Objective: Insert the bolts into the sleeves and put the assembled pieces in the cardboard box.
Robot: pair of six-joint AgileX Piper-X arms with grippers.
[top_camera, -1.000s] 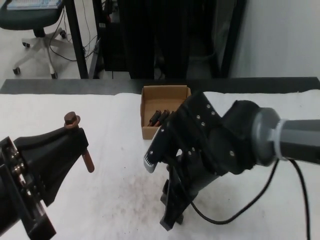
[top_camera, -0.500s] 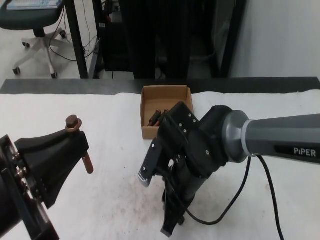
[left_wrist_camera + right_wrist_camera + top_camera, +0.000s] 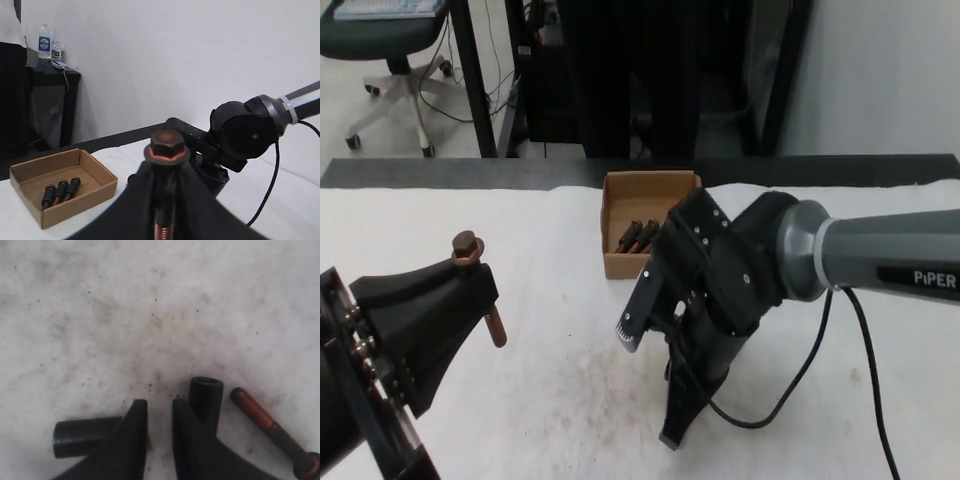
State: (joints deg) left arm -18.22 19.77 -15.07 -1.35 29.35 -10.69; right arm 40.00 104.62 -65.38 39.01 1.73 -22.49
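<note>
**Left gripper** [image 3: 165,205] — clamped on a bolt [image 3: 166,148]; the bolt stands upright, its flanged head above the fingers and its threaded shank [image 3: 497,327] protruding below them. In the high view this gripper [image 3: 480,292] is held above the cloth at the near left of the bench, well apart from the cardboard box [image 3: 650,184].

**Right gripper** [image 3: 159,406] — pointed down at the white cloth [image 3: 150,300], fingertips just above or on it; which cannot be told. The fingers are slightly apart, with bare cloth showing in the narrow gap and nothing held. In the high view it [image 3: 676,430] sits near the bench centre, nearer than the box and to the right of the left gripper.

**Parts on the cloth**, right wrist view: one black sleeve [image 3: 85,438] lies on its side against the outer face of one finger; a second sleeve [image 3: 206,397] lies just beside the other finger, its open bore visible; a loose bolt [image 3: 270,429] lies just beyond that second sleeve, close to it but apart.

**Box** [image 3: 30,172]: at the far centre of the bench; three assembled pieces [image 3: 61,190] lie side by side in it, touching one another.
</note>
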